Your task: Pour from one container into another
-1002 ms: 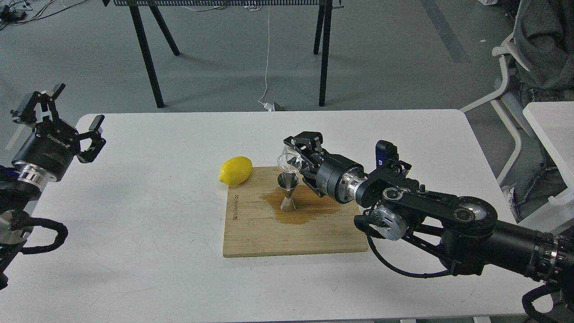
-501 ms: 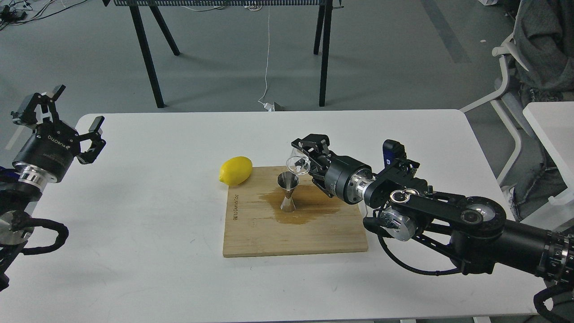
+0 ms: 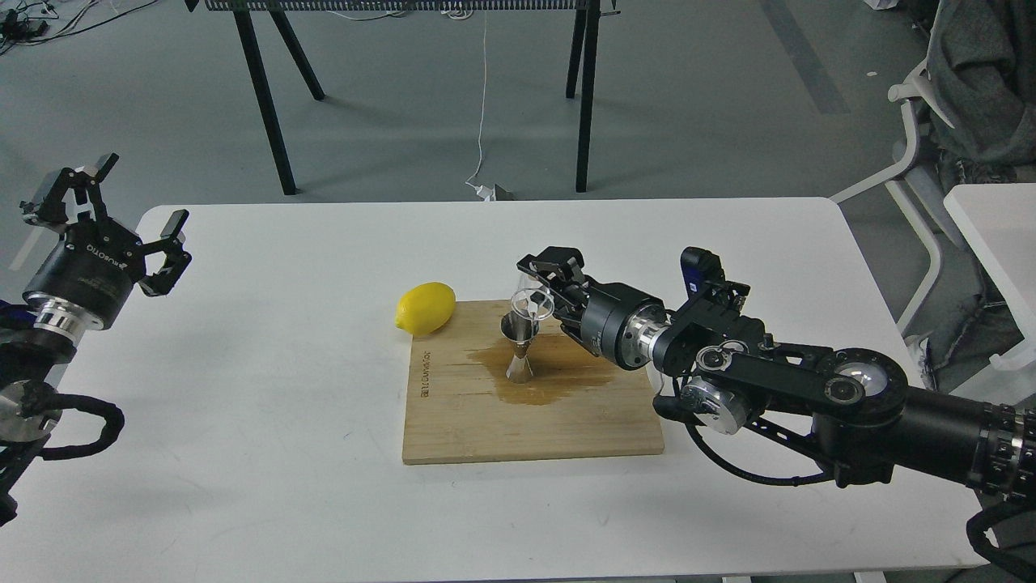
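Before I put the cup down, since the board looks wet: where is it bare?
Bare: the board's dry front strip, and the table front and left of it. Crowded: around the jigger, with the cup, right gripper, stain and lemon.

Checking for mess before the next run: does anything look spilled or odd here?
Yes. A dark wet stain spreads across the wooden board around the steel jigger, like spilled liquid. The clear cup is tipped above it.
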### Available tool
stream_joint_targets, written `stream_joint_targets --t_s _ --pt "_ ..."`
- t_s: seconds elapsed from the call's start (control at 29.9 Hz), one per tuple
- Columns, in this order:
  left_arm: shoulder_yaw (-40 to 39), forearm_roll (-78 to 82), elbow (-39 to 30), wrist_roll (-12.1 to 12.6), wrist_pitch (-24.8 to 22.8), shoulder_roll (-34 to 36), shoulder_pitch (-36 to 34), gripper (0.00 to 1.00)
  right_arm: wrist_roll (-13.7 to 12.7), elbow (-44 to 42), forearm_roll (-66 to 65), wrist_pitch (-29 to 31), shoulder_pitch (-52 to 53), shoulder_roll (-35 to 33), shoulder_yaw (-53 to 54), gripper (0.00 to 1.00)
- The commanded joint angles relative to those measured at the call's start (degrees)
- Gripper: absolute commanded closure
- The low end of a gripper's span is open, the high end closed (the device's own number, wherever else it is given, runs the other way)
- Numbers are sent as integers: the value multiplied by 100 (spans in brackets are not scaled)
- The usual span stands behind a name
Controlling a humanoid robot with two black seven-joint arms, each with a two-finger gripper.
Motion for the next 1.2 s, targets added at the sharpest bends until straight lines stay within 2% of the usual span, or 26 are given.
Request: stream_joint_targets --t_s 0.0,1.17 --pt "0 -1 48 0 0 -18 -2 2 0 -22 -90 -1 26 0 -75 60" --pt "0 -1 330 0 0 -97 -2 2 18 -356 -152 -1 255 255 -287 60"
